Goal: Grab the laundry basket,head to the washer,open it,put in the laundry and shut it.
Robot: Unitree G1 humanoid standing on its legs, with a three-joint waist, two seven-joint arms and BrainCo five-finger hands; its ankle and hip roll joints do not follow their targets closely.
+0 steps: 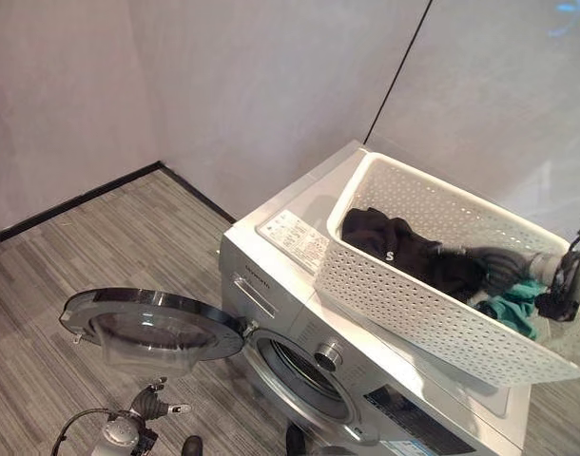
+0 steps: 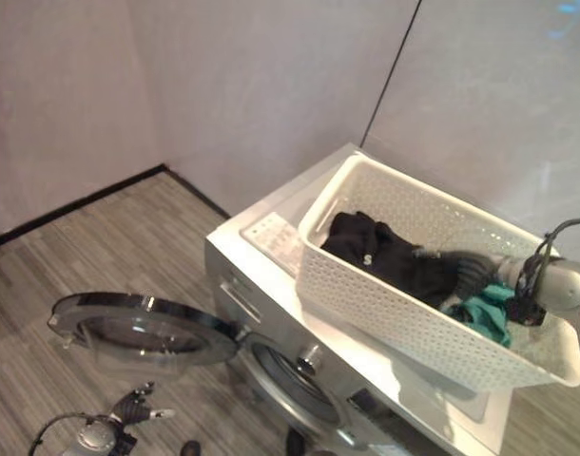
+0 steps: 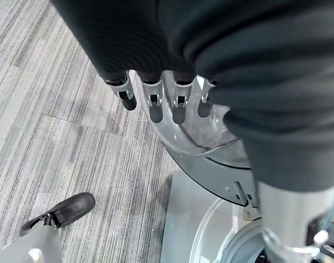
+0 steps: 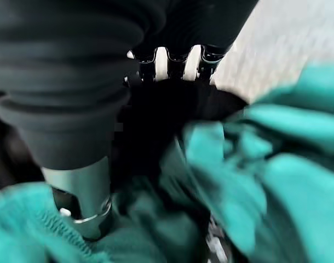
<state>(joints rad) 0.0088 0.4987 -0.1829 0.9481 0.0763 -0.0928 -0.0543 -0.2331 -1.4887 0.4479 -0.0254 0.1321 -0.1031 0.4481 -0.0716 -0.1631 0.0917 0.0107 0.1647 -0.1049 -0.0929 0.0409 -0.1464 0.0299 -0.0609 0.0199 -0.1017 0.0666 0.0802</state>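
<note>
With the washer [image 1: 366,380] door [image 1: 152,328] open and the basket [image 1: 442,275] on top, the right hand [image 2: 471,269] reaches into the laundry [image 1: 404,249], grip indiscernible; next, lift a garment toward the drum while the left hand [image 3: 161,98] hangs slack-fingered and empty.

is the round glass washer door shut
No, the round glass washer door stands swung open beside the silver front-loading washer, leaving its drum opening exposed.

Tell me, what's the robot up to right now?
Right hand in white perforated plastic laundry basket atop silver washing machine, on black garment; grip unclear. Left hand low, fingers straight, by open round glass door. Teal cloth remains.
</note>
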